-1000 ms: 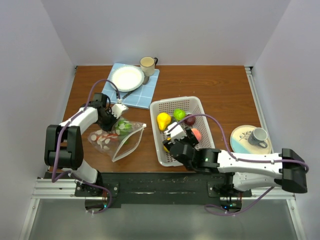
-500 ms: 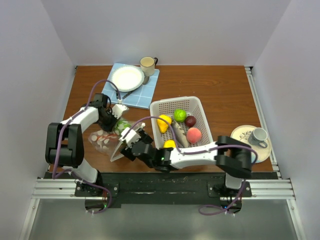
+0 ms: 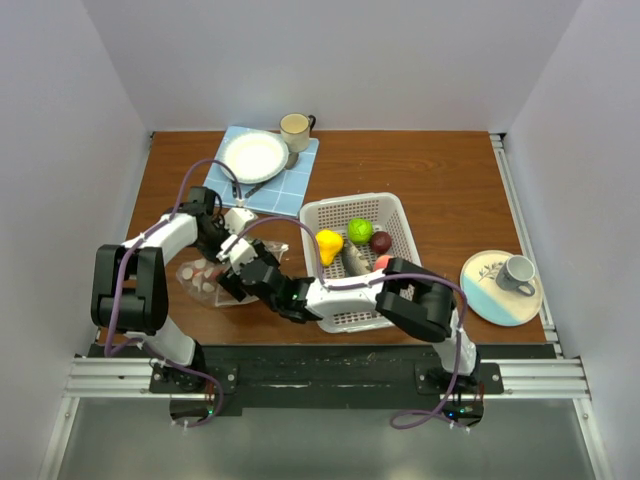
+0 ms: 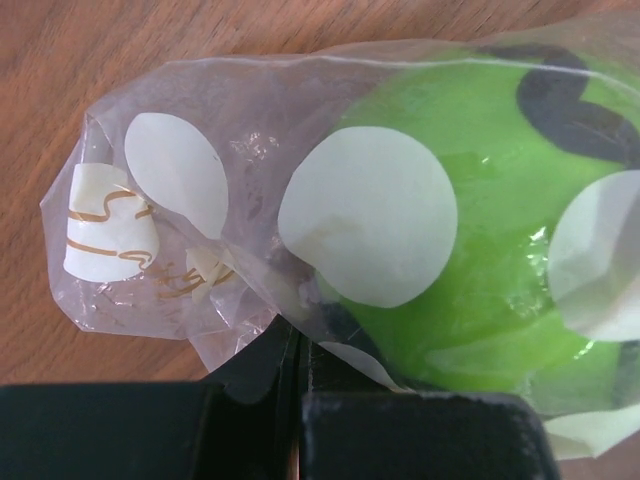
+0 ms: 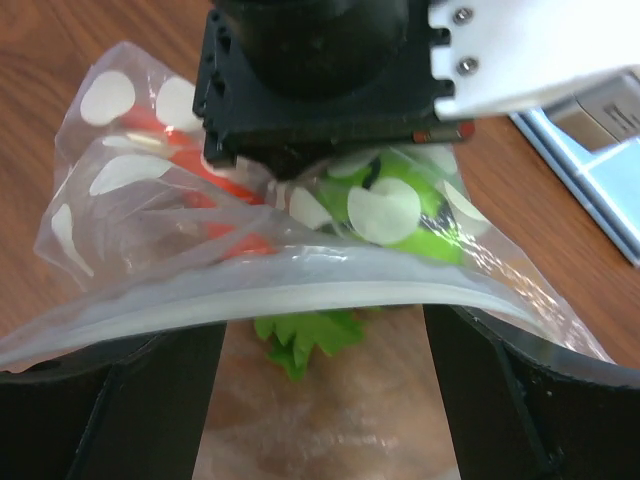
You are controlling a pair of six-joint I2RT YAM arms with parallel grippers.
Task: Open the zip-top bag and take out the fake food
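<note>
1. The right gripper [image 3: 240,258], which was over the white basket [image 3: 352,198] a second ago, has swung left to the zip-top bag [image 3: 203,283]. Its jaws stand wide at the bag's open mouth.
2. The left gripper [image 4: 300,395] is clamped on the bag's far end, pinning it to the wooden table [image 3: 420,160].
3. Fake food remains inside: a green piece [image 5: 400,215], something red [image 5: 205,190] and a leafy sprig [image 5: 305,338]. Another pick looks likely next, though I cannot tell whether the fingers are inside the bag yet.

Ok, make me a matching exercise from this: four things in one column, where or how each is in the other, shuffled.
1 left gripper
2 right gripper
3 yellow fruit
4 white plate

A on the blue mat
B open at the mouth of the zip-top bag
C in the white basket
D shut on the zip-top bag

Pairs: 1-D, 2-B, 3-C, 4-A
</note>
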